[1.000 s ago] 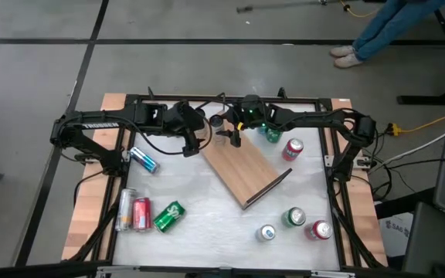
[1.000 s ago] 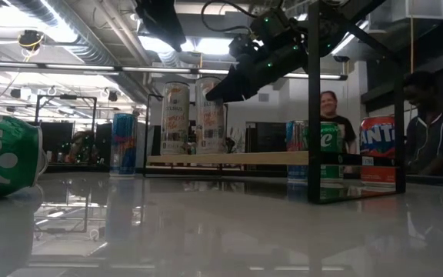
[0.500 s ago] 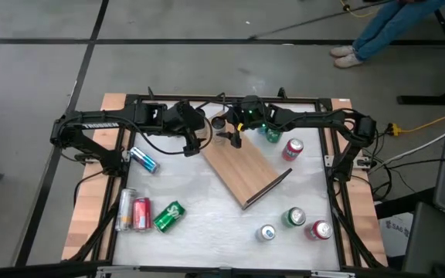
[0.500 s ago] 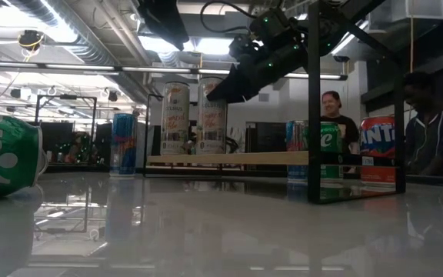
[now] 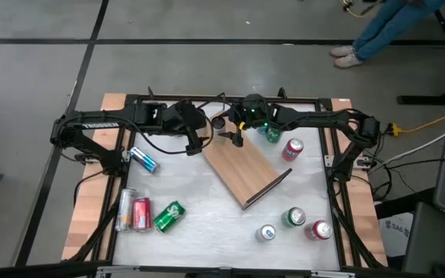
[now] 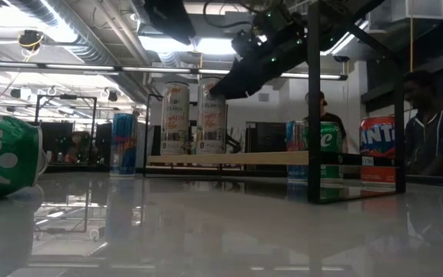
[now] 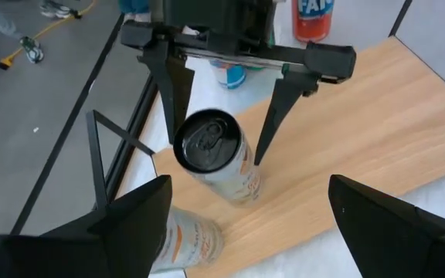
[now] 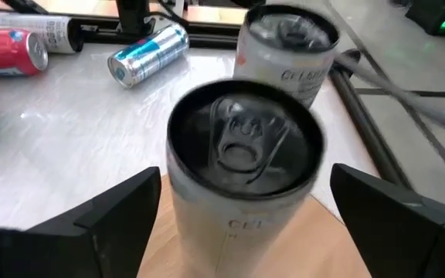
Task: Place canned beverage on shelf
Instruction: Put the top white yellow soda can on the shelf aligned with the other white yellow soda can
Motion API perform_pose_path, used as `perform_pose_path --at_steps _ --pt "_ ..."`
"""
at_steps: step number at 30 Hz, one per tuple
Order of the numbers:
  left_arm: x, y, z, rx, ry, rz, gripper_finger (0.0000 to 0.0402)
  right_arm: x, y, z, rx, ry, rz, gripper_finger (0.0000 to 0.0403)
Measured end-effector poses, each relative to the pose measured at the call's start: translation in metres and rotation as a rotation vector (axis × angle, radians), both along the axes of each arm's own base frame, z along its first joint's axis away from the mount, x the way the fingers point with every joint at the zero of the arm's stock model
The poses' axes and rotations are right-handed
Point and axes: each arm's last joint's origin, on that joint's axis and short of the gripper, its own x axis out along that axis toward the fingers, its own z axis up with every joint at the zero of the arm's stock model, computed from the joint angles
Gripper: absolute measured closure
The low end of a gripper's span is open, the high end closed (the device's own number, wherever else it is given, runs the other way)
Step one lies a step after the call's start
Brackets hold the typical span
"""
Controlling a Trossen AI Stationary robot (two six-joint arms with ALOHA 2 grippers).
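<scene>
A: Overhead first. Where does the can stand?

B: On the shelf, at its twelve o'clock end, under the right gripper. The left gripper waits at nine o'clock of it, jaws released.

A: Table level?

B: Two tall white cans upright on the board, which the overhead hides beneath the arms.

A: Left wrist?

B: The right gripper's fingers straddle the dark-topped can, apart from its wall: released.

A: Right wrist?

B: The dark lid lies between spread jaws. Judgement: rigid, thin-walled, smooth, tall, therefore tippy; grip mid-body, lightly.
</scene>
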Motion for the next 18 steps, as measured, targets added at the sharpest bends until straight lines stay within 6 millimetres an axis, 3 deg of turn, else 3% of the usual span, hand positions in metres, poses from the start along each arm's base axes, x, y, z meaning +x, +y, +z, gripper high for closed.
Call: perform_pose_path --at_steps 8,18 --pt "0.008 0.010 -0.001 0.006 -0.039 0.030 0.0062 -0.019 0.007 0.021 0.012 0.047 0.000 0.0038" --pt "0.027 0.031 -0.018 0.010 -0.020 0.032 0.0062 -0.041 0.015 0.039 0.000 0.099 0.006 0.0038"
